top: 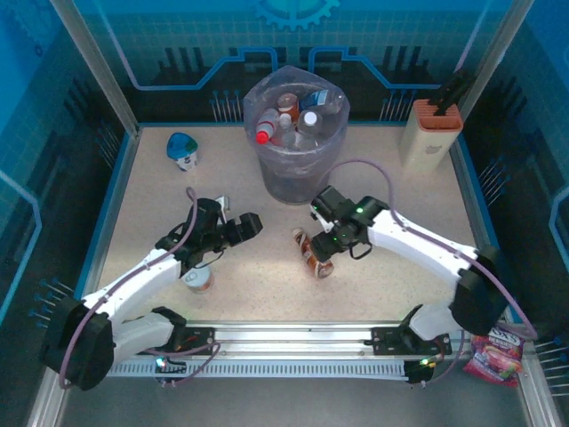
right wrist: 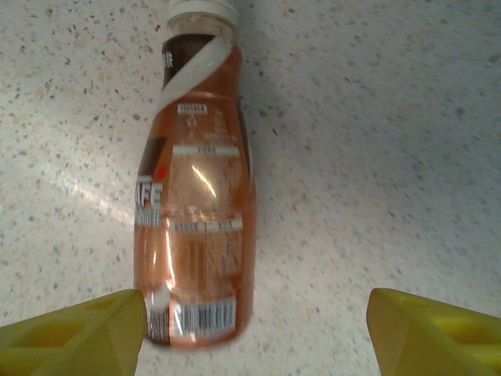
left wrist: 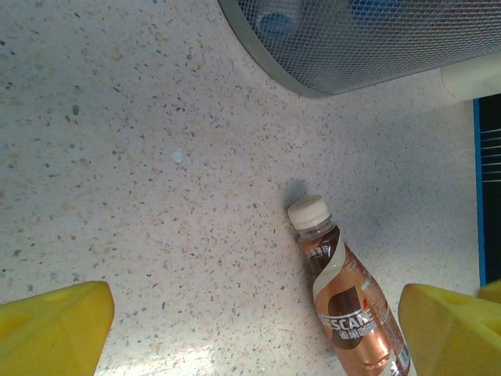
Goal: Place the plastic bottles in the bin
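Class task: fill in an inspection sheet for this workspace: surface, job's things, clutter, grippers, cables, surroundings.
Surface: speckled beige table, no spills seen.
Job's things: bin holds several bottles; one copper-brown bottle lies on the table.
Clutter: tin, white blue-topped object, beige block, red packet.
Grippers: left gripper open, empty; right gripper open, above the copper-brown bottle.
Cables: purple cables run along the arms.
Surroundings: blue panelled walls.

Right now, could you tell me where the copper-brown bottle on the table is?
In the top view the copper-brown bottle lies on its side just in front of the bin, under the right tool.
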Robot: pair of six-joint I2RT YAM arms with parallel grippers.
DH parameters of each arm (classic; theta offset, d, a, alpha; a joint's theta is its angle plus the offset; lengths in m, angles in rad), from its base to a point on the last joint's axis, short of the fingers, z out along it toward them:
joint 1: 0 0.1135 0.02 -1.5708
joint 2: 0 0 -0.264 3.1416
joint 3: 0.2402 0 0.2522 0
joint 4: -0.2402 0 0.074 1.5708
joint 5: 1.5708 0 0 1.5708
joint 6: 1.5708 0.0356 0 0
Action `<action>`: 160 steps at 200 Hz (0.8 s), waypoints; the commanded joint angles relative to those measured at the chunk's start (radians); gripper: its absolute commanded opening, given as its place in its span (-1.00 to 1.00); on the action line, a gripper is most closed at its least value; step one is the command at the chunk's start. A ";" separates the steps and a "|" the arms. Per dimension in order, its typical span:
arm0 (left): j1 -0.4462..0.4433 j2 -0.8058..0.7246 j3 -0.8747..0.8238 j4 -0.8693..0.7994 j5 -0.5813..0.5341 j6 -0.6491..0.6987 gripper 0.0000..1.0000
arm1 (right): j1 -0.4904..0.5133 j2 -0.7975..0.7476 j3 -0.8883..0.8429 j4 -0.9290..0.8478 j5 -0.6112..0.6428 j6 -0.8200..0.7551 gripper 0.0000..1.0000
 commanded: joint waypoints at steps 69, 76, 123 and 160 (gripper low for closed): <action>0.030 -0.135 -0.082 -0.083 -0.009 0.005 0.89 | 0.026 0.314 0.180 0.062 -0.051 -0.103 0.46; 0.031 -0.135 -0.085 -0.079 -0.010 0.004 0.89 | 0.025 0.331 0.185 0.070 -0.051 -0.108 0.43; 0.042 -0.124 -0.086 -0.071 -0.004 0.015 0.89 | 0.026 0.435 0.236 0.095 -0.070 -0.126 0.26; 0.047 -0.131 -0.085 -0.083 -0.006 0.019 0.89 | 0.032 0.405 0.225 0.106 -0.056 -0.130 0.03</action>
